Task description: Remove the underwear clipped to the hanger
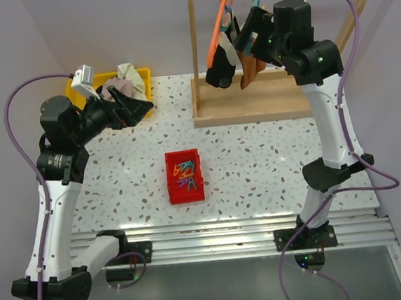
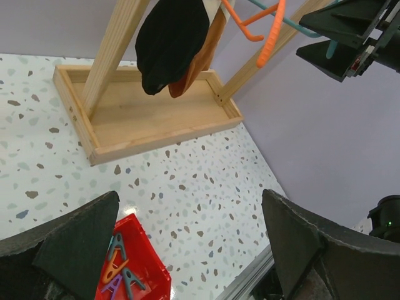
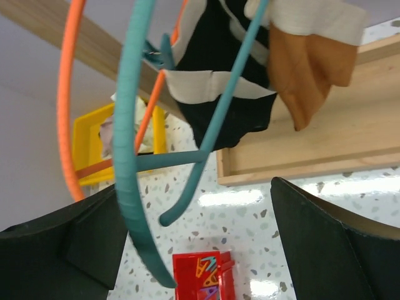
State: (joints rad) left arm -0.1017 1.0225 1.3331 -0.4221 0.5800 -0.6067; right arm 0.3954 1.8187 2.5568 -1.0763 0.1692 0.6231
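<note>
Underwear not off yet. The black pair (image 1: 223,67) hangs from the orange hanger (image 1: 216,23) on the wooden rack (image 1: 253,107). The rust-brown pair (image 1: 252,72) is just beside it, further from the rack's post, apparently on the teal hanger (image 3: 134,125).

Right pincer (image 1: 250,32) is up at rack-top height among the hangers, spread wide and holding nothing. In its wrist view the teal hanger crosses the gap between the fingers; can't tell if it touches. My read: it's lining up on a peg or a hanger, not on cloth. A teal peg (image 3: 159,55) seems to pin the black pair's white band to the orange wire, so that's the likely target.

Left pincer (image 1: 130,107) is well left of the rack, also spread and empty, pointed at the rack. Probably parked to catch the garment or steady a hanger.

Red bin (image 1: 169,181) in front of the rack on the tabletop holds coloured pegs, so likely the peg drop. Yellow bin (image 1: 145,81) left of the rack holds a cloth bundle, so likely the garment drop.

Risk: the hangers look free to swing, so a one-sided pull could drag the hanger rather than pop the peg.
</note>
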